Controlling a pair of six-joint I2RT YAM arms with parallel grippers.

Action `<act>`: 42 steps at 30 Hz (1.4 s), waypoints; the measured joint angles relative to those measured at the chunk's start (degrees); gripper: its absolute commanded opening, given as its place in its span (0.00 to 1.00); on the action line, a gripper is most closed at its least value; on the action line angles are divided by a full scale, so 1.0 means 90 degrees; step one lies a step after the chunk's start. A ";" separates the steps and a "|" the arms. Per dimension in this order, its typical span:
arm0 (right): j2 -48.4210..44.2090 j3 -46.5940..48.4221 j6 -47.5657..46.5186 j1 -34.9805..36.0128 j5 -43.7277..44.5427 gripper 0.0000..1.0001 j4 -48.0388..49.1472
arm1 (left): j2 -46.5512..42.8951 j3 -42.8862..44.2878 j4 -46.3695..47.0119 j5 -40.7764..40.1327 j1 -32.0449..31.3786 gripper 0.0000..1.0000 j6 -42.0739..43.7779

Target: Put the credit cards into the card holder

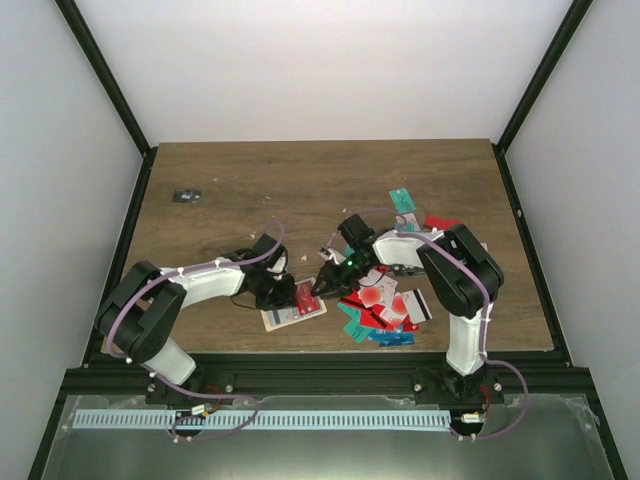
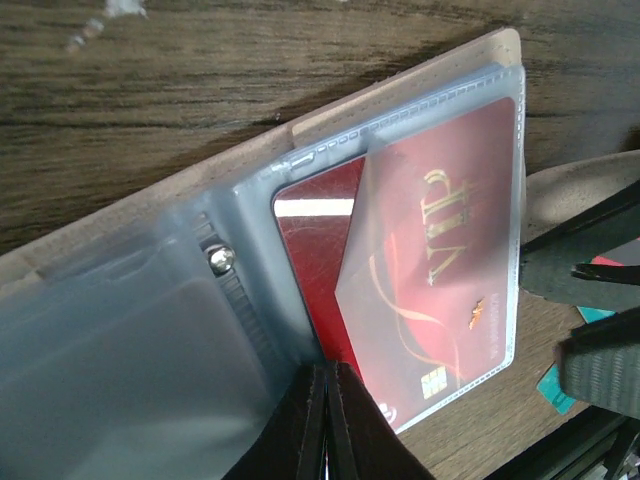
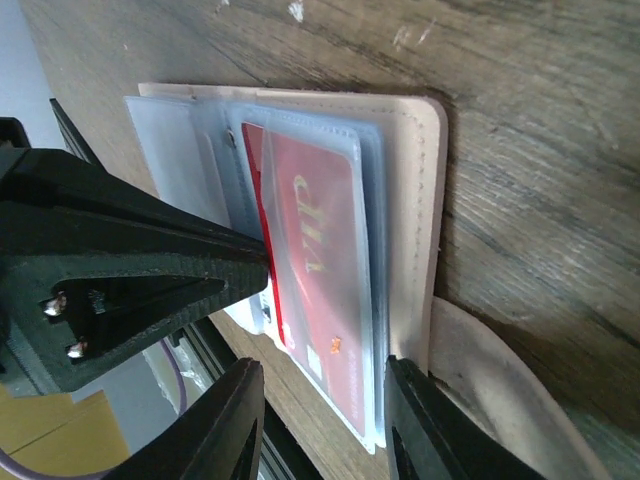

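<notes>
Open tan card holder (image 1: 293,312) lies on the table (image 1: 220,190) near the front edge. One red card (image 2: 440,270) sits in a clear sleeve (image 2: 300,230), perhaps a second behind it. Left hand (image 2: 322,385) is clamped tight, seemingly on that sleeve. Right hand (image 3: 325,375) is half open and empty. Most cards (image 1: 385,305) lie loose beside it.

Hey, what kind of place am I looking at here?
Most likely a robotics lab test cell. A wooden table is boxed in by white walls and a black frame, two robot arms are bolted at its near edge, and credit cards lie beside an open card holder.
</notes>
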 measured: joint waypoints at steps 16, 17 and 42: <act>0.0114 -0.0066 0.0002 0.0075 -0.0121 0.35 0.0175 | 0.0017 -0.0007 0.0044 0.0024 0.0007 0.04 0.0066; 0.0107 -0.0066 0.0005 0.0080 -0.0112 0.35 0.0170 | 0.0017 -0.0007 0.0044 0.0024 0.0007 0.04 0.0066; -0.0092 0.0389 0.0070 0.0517 0.0068 0.34 -0.0452 | -0.0391 0.0092 -0.0342 -0.0165 0.0007 0.12 0.0177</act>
